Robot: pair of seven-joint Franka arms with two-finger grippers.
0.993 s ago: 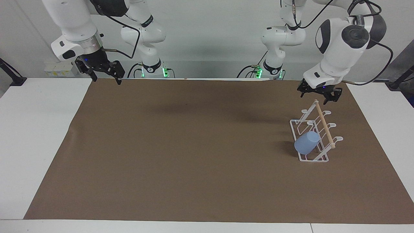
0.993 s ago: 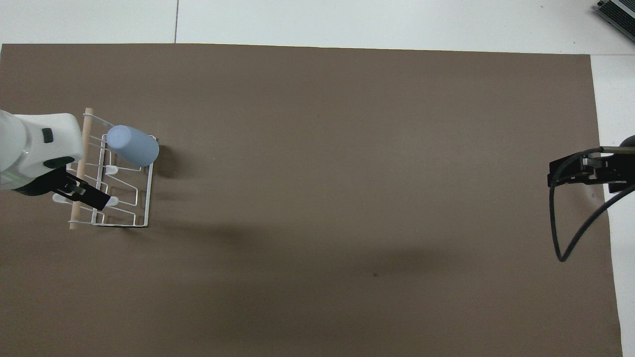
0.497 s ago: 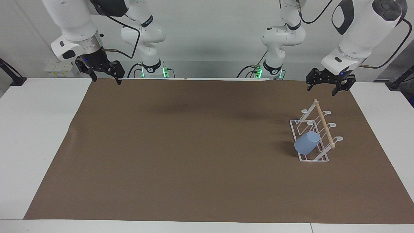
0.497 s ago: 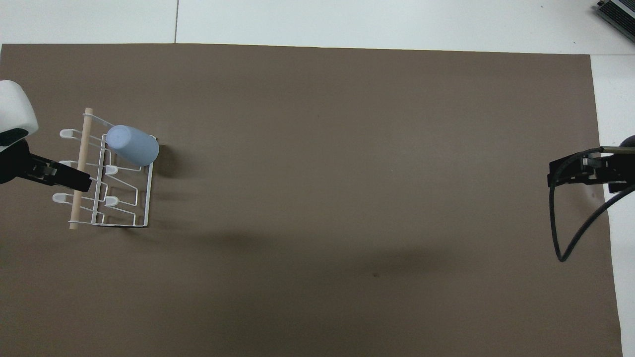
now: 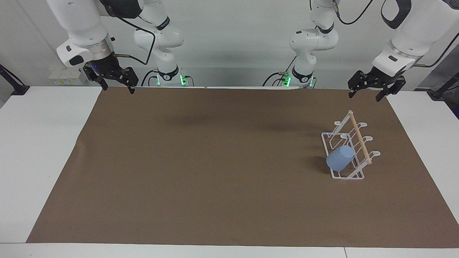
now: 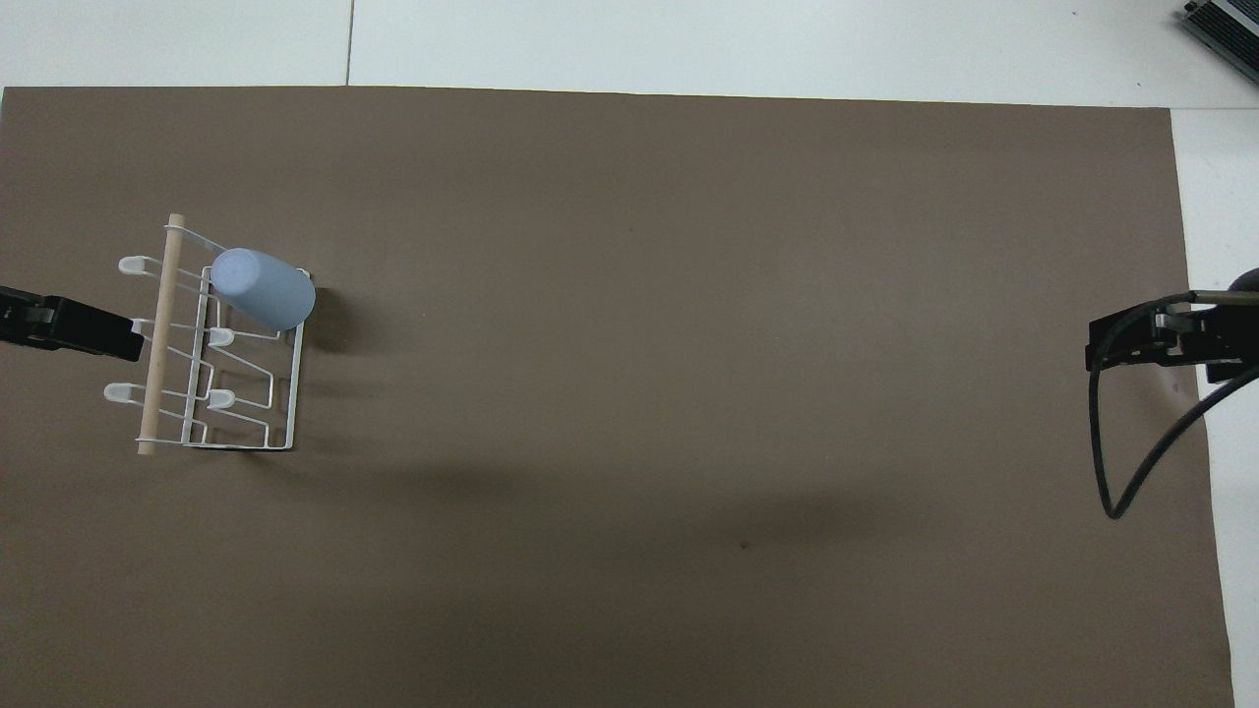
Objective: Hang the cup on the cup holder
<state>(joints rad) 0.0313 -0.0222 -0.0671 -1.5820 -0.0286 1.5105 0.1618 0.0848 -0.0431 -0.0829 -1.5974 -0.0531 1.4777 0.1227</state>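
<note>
The light-blue cup point(image 5: 340, 158) sits mouth-down and tilted on a prong of the white wire cup holder point(image 5: 359, 138), at the holder's end farther from the robots. It also shows in the overhead view point(image 6: 264, 288) on the holder point(image 6: 293, 393). My left gripper point(image 5: 364, 97) is open and empty, raised in the air over the mat's edge by the left arm's base, clear of the holder; in the overhead view point(image 6: 98, 334) it shows beside the wooden rod. My right gripper point(image 5: 119, 89) is open and empty and waits at the right arm's end point(image 6: 1131, 349).
A brown mat point(image 5: 215, 161) covers most of the white table point(image 5: 39, 150). A black cable point(image 6: 1111, 462) hangs from the right arm. A dark device corner point(image 6: 1225, 25) lies at the table's edge farthest from the robots.
My left gripper has risen from just above the holder's rod and drawn back toward its base. The cup stays on the holder. The right arm has not moved.
</note>
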